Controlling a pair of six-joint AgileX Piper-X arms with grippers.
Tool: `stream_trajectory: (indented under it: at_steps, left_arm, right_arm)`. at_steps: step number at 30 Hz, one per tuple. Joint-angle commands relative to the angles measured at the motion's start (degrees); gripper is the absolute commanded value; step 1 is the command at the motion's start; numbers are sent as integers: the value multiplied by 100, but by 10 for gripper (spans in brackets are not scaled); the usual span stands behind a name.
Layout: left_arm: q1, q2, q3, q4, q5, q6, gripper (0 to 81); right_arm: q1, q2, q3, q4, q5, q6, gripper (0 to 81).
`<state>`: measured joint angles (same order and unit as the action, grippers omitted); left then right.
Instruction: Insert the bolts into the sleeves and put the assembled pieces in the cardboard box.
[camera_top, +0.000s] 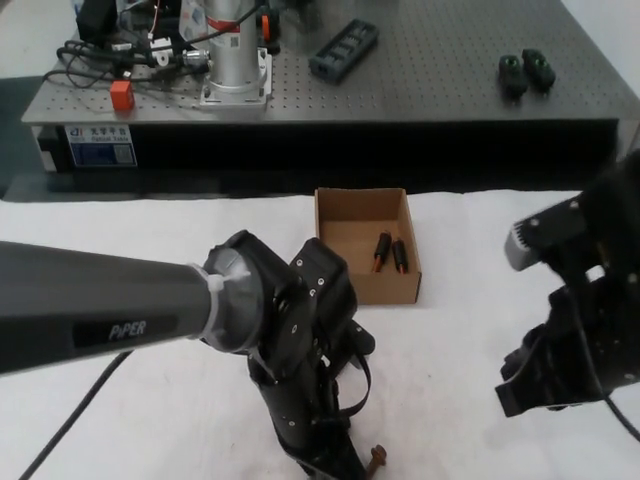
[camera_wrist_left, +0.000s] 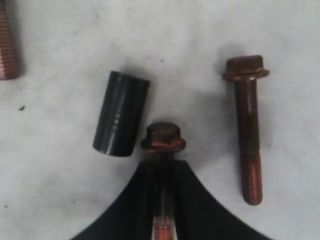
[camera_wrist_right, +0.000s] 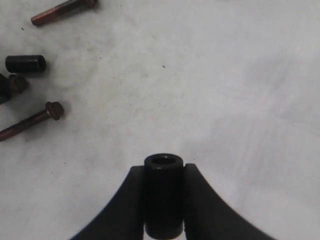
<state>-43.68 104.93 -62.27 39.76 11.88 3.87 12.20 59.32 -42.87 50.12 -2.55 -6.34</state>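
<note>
Bolt (camera_wrist_left: 163, 140) was gripped by its shank in the left jaws, head outward, low over the white counter (camera_wrist_left: 60, 200). Well apart to the right, the right jaws clamped a sleeve (camera_wrist_right: 163, 192), whose open bore the right wrist view showed. Mating likely needed both long axes aligned. Farther off, the high view showed two assembled pieces (camera_top: 390, 252) in the cardboard box (camera_top: 385, 288).

Hex-head metal bolt (camera_wrist_left: 162, 140) in L hand (camera_wrist_left: 163, 167) is showing copper-brown; the hand's matte black. Loose cylindrical sleeve (camera_wrist_left: 121, 114) is looking glossy black, second loose bolt (camera_wrist_left: 247, 130) copper-brown. Bench cloth (camera_wrist_left: 200, 30) is reading plain white w/ faint dark specks. R hand (camera_wrist_right: 164, 172) & held sleeve (camera_wrist_right: 163, 200) are both showing black. Cardboard box (camera_top: 385, 285) is showing plain tan, pieces inside (camera_top: 390, 252) black & copper. Rear metal plate (camera_top: 450, 70) is showing grey w/ regular dot-grid.
</note>
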Motion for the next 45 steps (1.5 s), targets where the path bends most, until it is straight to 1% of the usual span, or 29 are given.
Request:
stream_trajectory:
  at_steps: [1, 5, 8, 11, 13, 16, 18, 21, 23, 26, 38, 45]
  left_arm:
    - [-33, 61, -90, -73, -7, -183, 0]
    - [65, -612, -229, -207, 92, -686, 0]
    - [258, -1404, -103, -924, 353, -1298, 0]
    - [401, -2180, 242, -2224, 997, -2069, 0]
    - [414, -2559, 505, -3011, 1293, -2533, 0]
    - [414, -2858, 873, -3889, 1530, -3130, 0]
    - [414, -2926, 1046, -4264, 1710, -3356, 0]
    - [414, -2927, 1183, -4504, 1864, -3520, 0]
    - [414, -2927, 1211, -4487, 1877, -3518, 0]
    - [414, -2927, 1237, -4472, 1877, -3518, 0]
    - [414, -2927, 1242, -4460, 1877, -3429, 0]
    - [414, -2927, 1242, -4460, 1877, -3315, 0]
  right_arm:
    - [-22, -247, 21, 99, -223, 66, 14]
    - [-22, -956, 433, -131, -825, 457, 14]
    - [15, -1487, 941, -440, -1388, 1055, 14]
    - [177, -1738, 1552, -1314, -2311, 1766, 14]
    - [406, -1721, 1953, -2392, -2688, 2418, 14]
    - [794, -1508, 2325, -4175, -2688, 3115, 14]
    - [1006, -1254, 2361, -5012, -2676, 3404, 14]
    - [1159, -730, 2263, -5803, -2656, 3753, 14]
    - [1180, -436, 2170, -6156, -2623, 3768, 14]
    - [1179, -220, 2049, -6412, -2457, 3768, 14]
    - [1179, -225, 2013, -6770, -1885, 3780, 14]
    - [1179, -224, 2013, -7196, -1830, 3759, 14]
